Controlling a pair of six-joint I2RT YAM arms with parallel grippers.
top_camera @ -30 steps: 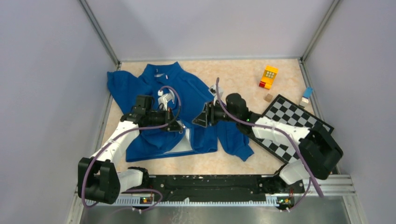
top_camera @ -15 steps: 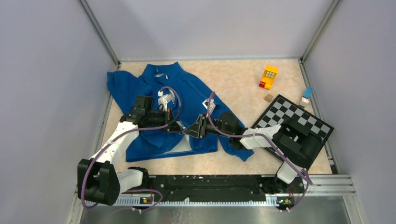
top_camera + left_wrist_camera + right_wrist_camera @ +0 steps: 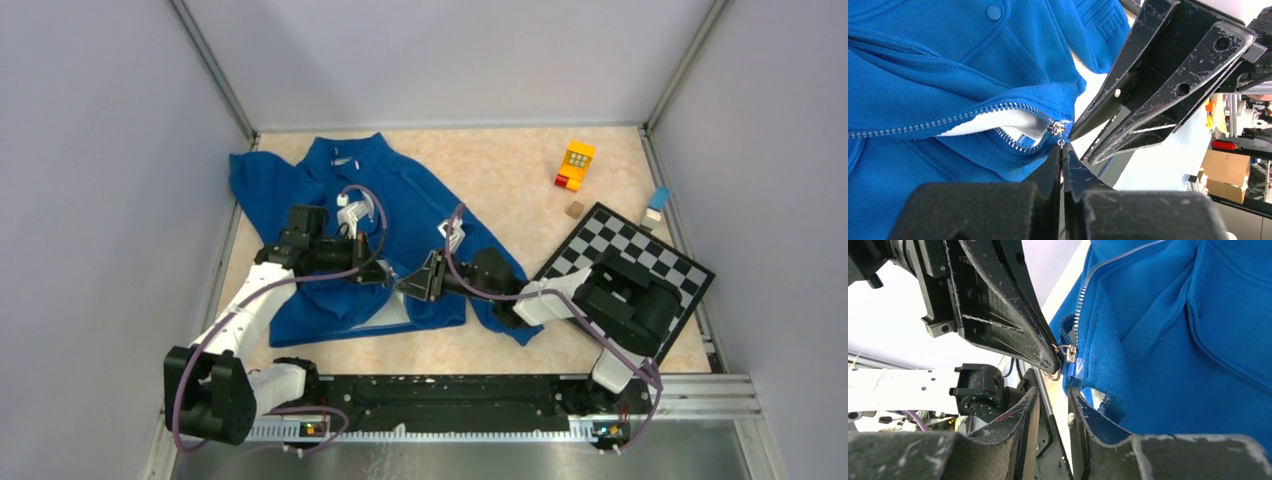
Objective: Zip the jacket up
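Jacket [image 3: 400, 190] flat, slider [image 3: 1057, 129] at near hem [image 3: 1098, 375]; left gripper [image 3: 1062, 150] clenched, apparently on the pull [image 3: 1060, 142] under the slider, to draw it collarward; right gripper [image 3: 1053, 392], jaws parted and empty, just beside the slider to anchor the hem.

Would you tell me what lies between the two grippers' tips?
Only the zipper pull at the hem of the jacket, pinched by the left gripper; the right wrist view shows it.
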